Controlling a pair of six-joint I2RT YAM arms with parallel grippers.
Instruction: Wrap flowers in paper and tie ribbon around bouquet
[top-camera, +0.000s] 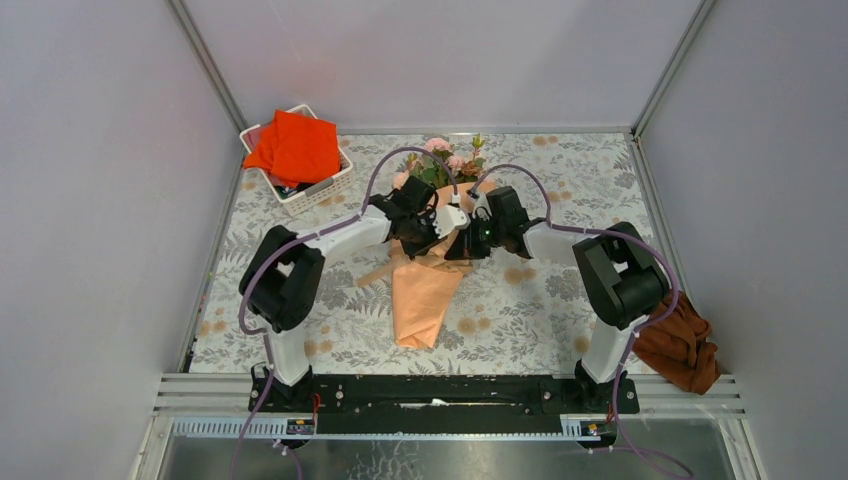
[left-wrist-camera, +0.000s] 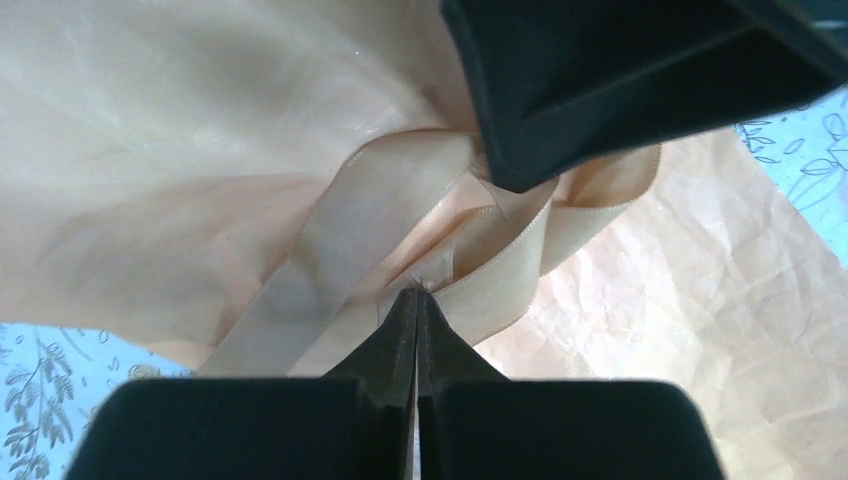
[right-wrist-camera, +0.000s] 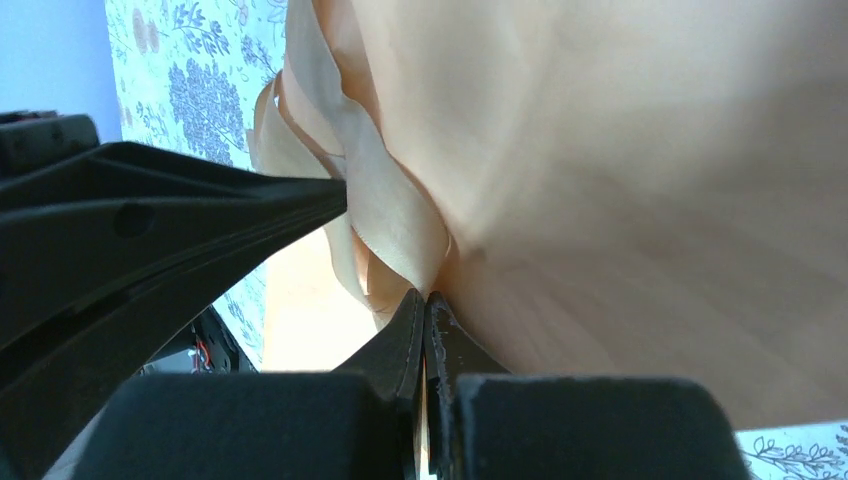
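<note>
Already paper (top-camera: 425, 295) coned round flowers (top-camera: 443, 155), ribbon (left-wrist-camera: 340, 230) looped mid-frame at the neck, left hand (left-wrist-camera: 416, 295) and right hand (right-wrist-camera: 426, 300) both pinched shut on it; knot likely unfinished.

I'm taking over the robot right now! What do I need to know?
The left gripper is shut on the ribbon where its strands cross.
The right gripper is shut on the ribbon too.
The paper is already a cone around the flowers.
Done: wrapping, ribbon looped round the cone.
Left: probably pulling the knot tight; I can't tell if it is tied.
</note>
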